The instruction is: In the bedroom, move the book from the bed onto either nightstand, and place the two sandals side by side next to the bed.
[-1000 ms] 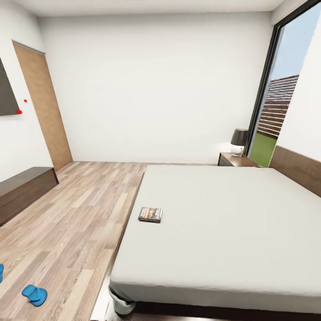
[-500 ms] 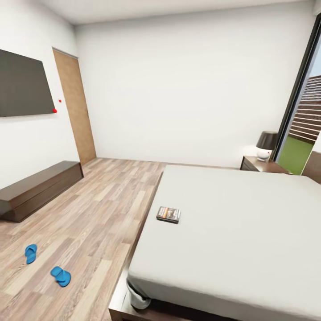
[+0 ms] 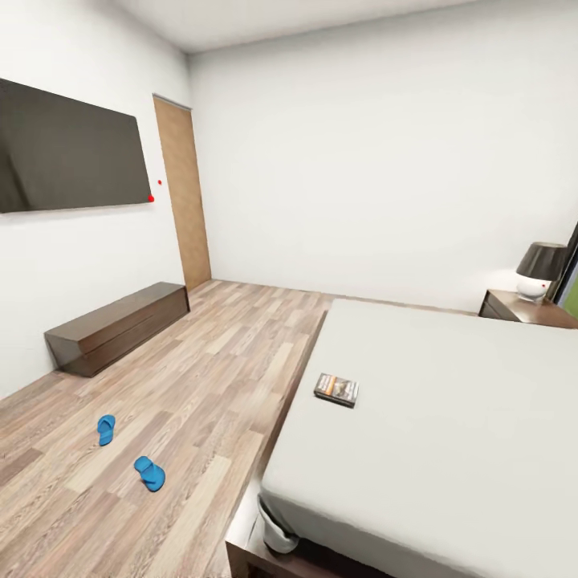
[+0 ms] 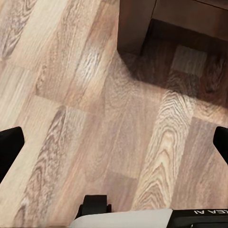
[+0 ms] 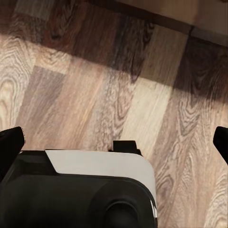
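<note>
View swings left since the earlier frame, bringing more of the wall screen (image 3: 68,151) in, book (image 3: 335,389) on the bed (image 3: 449,417) near its floor-side edge, two sandals (image 3: 149,473) apart on the plank floor (image 3: 201,377), nightstand (image 3: 526,309) beyond, left tool (image 4: 114,142) and right tool (image 5: 114,142) spread wide, empty.

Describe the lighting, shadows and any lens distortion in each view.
Head view: even, soft light; wide-angle stretch tilts the walls and the TV; the lamp glows beside the window. Left wrist view: a dark shadow spreads over the floor beneath dark furniture. Right wrist view: a shadow band crosses the planks; wood grain stays sharp.
</note>
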Motion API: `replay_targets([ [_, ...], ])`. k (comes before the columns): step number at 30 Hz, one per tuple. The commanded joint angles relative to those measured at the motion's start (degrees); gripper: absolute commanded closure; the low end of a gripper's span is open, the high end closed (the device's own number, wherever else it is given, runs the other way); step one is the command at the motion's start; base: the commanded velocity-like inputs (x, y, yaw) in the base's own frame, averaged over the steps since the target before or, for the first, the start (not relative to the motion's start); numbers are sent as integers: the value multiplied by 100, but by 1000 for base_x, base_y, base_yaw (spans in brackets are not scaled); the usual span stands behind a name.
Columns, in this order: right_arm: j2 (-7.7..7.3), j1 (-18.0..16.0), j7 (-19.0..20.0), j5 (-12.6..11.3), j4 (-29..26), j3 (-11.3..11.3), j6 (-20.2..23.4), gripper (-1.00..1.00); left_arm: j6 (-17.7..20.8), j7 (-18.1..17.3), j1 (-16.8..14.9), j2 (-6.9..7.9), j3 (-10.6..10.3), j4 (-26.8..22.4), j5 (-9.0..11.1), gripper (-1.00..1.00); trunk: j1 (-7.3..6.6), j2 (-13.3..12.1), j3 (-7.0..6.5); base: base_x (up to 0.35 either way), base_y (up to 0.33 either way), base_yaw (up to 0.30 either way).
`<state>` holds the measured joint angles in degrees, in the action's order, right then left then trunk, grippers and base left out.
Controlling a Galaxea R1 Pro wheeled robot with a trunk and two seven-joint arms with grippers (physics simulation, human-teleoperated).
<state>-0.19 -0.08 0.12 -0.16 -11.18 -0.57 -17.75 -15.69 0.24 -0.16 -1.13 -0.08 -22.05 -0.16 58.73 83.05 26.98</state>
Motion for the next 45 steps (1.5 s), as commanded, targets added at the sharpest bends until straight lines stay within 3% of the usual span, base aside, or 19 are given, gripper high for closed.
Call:
replay_targets([
  [1, 0, -1, 1, -2, -2, -5, -17, -100, -13, 3, -2, -1, -1, -1, -2, -100, 0, 3, 5, 0, 0, 298],
  [45, 1, -1, 1, -2, -2, -5, -18, -100, -13, 3, -2, -1, -1, -1, -2, -100, 0, 3, 5, 0, 0, 298],
])
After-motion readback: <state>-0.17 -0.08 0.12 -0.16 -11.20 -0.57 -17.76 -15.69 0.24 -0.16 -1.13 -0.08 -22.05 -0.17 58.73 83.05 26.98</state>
